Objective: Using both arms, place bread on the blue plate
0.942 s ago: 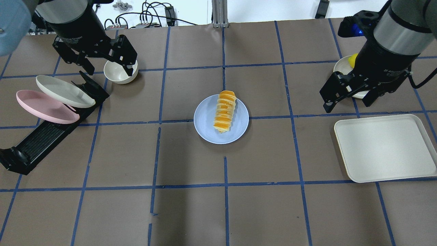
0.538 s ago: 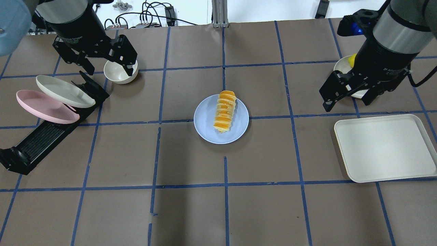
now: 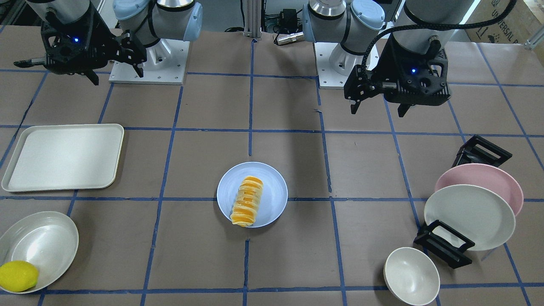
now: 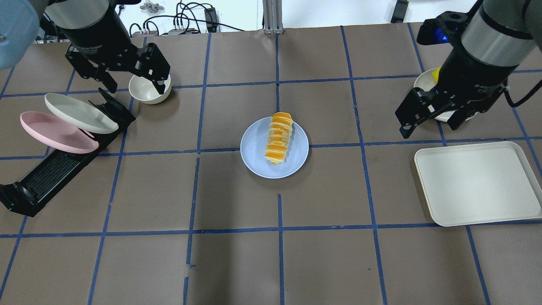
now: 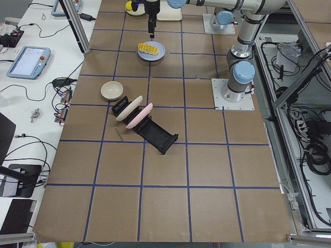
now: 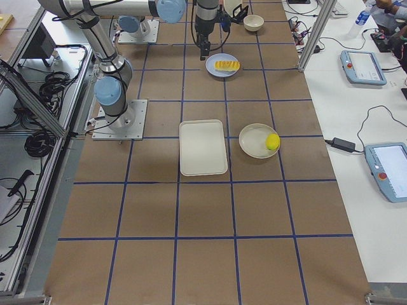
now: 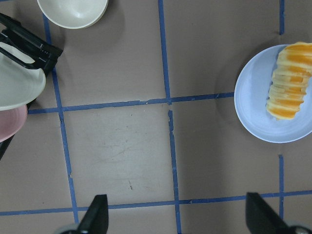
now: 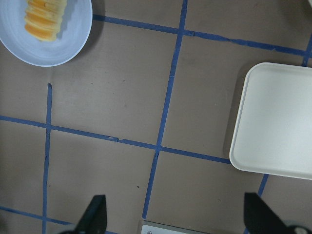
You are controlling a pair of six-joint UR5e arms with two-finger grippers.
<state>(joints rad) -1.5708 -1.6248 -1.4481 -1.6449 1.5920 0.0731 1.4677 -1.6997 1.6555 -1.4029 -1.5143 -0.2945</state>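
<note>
The bread [image 4: 278, 138] lies lengthwise on the blue plate [image 4: 255, 157] at the middle of the table, one end reaching the plate's far rim. The left gripper [image 4: 137, 88] hangs above the table well apart from it, on the robot's left, its fingers spread wide with nothing between them; the right gripper [image 4: 428, 129] hangs well apart on the other side, likewise spread and empty, with a cream tray [image 4: 478, 182] lying on that side; in each wrist view the plate and bread sit off to one side near the upper edge, clear of the fingertips.
</note>
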